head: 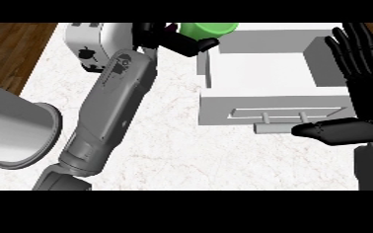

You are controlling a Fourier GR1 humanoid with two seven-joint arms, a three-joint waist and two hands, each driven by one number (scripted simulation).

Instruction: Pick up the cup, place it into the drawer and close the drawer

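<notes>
A green cup shows at the top of the head view, just beyond the back left corner of the open white drawer. My left hand has its fingers and thumb curled round the cup and holds it there; the hand hides the cup's left side. The drawer is pulled out, and its grey handle faces me. At the right edge my right hand is open, fingers straight up over the drawer's right wall and the thumb stretched out beside the handle.
A white toaster stands at the back left, partly behind my left forearm. A large grey pot sits at the left edge. The wooden floor shows past the counter's left edge.
</notes>
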